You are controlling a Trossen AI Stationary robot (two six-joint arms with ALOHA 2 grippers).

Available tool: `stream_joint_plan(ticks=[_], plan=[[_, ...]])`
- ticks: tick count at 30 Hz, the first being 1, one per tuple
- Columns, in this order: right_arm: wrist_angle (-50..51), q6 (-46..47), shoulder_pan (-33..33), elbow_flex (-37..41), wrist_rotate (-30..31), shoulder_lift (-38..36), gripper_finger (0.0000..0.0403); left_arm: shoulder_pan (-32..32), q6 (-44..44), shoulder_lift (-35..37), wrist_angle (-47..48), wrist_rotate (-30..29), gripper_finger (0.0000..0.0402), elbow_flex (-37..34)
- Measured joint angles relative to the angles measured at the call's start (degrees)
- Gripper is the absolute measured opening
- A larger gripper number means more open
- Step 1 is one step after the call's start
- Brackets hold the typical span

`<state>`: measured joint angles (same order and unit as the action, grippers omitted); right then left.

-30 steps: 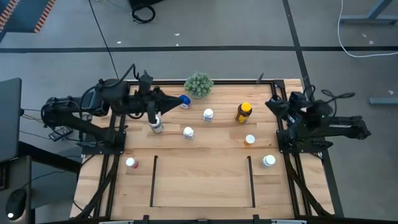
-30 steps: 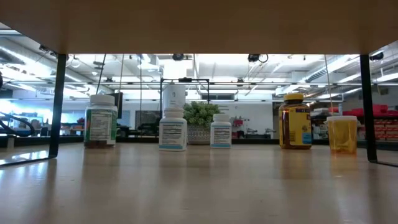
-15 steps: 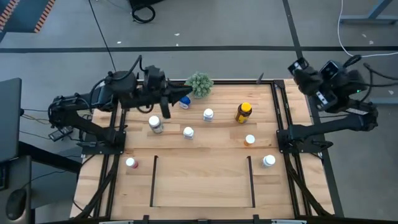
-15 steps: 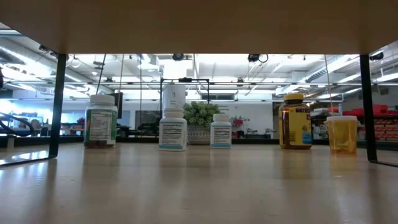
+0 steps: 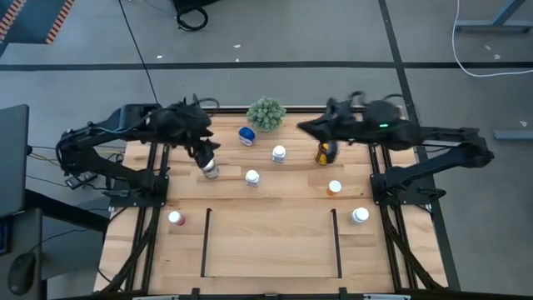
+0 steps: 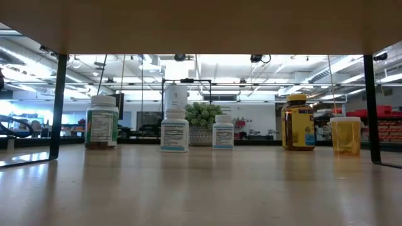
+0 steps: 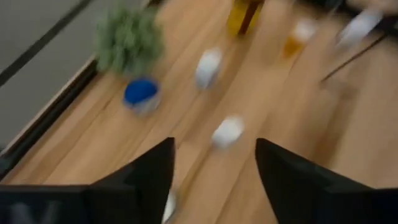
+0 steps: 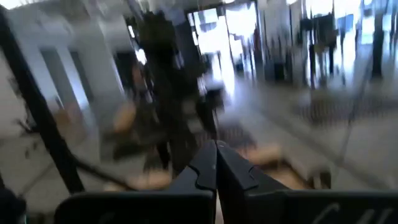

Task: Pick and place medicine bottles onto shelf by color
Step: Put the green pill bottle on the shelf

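Bottles scattered across the upper half of the table in the high view, none inside the shelf (image 5: pixel 271 275), the black-outlined bay at lower centre. Blue bottle (image 5: pixel 246 135) sits just beside the green plant ball (image 5: pixel 266 113) at top centre; two white-capped ones (image 5: pixel 278 153) and (image 5: pixel 251 177) stand in the middle; amber bottle with yellow cap (image 5: pixel 326 151) to their right; a small orange one (image 5: pixel 334 187) below it; another white cap (image 5: pixel 360 216) at the shelf's right strip, and one (image 5: pixel 174 218) off at lower left.

Left gripper (image 5: pixel 205 152) hangs at upper left over a white-capped bottle (image 5: pixel 210 168). Its wrist view shows the fingers (image 7: pixel 147 180) spread well apart, nothing between them, so that bottle stands free on the wood; probably a grab being lined up.

Right gripper (image 5: pixel 306 127) reaches in from the right, above the table near the amber bottle, jaws pressed together and empty in its wrist view. Likely heading for that bottle, so it would have to open first.

Sorting by colour looks barely begun.
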<state>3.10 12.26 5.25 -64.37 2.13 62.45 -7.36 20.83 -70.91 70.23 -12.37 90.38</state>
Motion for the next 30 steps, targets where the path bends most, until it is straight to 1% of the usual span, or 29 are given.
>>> stream_joint_plan(ticks=[2, 3, 5, 7, 9, 10, 12, 15, 17, 20, 24, 27, 28, 30], plan=[[4.9, 3.2, 1.5, 0.0, -2.9, 3.1, 0.0013, -1.0, -1.1, -0.5, 3.6, 0.0, 0.0257, -1.2], [7.5, 5.2, 2.0, 0.0, -3.7, 4.6, 0.0018, -1.3, -1.4, -0.5, 4.4, 0.0, 0.0265, -1.9], [9.4, 8.5, 2.3, 0.1, -4.6, 7.2, 0.0026, -1.7, -1.5, -0.2, 4.5, -0.1, 0.0275, -3.7], [7.6, 12.8, 2.3, 0.1, -5.2, 9.1, 0.0030, -1.6, -1.5, -0.2, 4.2, 0.0, 0.0279, -5.2], [3.7, 17.6, 2.2, 0.1, -5.3, 10.5, 0.0031, -1.5, -1.5, -0.2, 3.7, 0.2, 0.0279, -6.0], [2.1, 18.2, 2.3, 0.1, -5.2, 11.2, 0.0031, -1.4, -1.6, -0.2, 3.1, 0.3, 0.0277, -6.3], [-1.5, 16.3, 2.3, -0.1, -5.2, 12.0, 0.0032, -1.4, -1.8, -0.2, 2.3, 0.6, 0.0275, -6.5], [-0.2, 12.5, 3.3, -0.1, -5.2, 12.0, 0.0035, -1.6, -1.0, -0.2, 2.0, 0.5, 0.0273, -6.5], [3.7, 10.6, 3.9, 0.0, -5.2, 11.8, 0.0045, -2.0, -0.9, -0.3, 2.4, 0.4, 0.0273, -6.5], [9.1, 7.9, 4.8, 0.0, -5.1, 11.0, 0.0076, -3.4, -0.5, -0.6, 4.5, 0.4, 0.0272, -6.5], [13.2, 7.5, 5.8, 0.0, -3.4, 10.8, 0.0140, -6.2, -1.2, -2.7, 5.7, 0.4, 0.0272, -6.5], [14.1, 7.4, 6.0, 0.0, -1.3, 10.7, 0.0187, -9.2, -2.5, -4.8, 6.2, 0.5, 0.0272, -6.5], [14.5, 7.4, 6.0, 0.0, -1.0, 10.7, 0.0201, -10.1, -3.1, -5.7, 6.2, 0.9, 0.0272, -6.5], [15.1, 7.6, 5.9, 0.0, -0.9, 10.7, 0.0226, -11.9, -3.3, -7.7, 6.4, 3.5, 0.0272, -6.5]])
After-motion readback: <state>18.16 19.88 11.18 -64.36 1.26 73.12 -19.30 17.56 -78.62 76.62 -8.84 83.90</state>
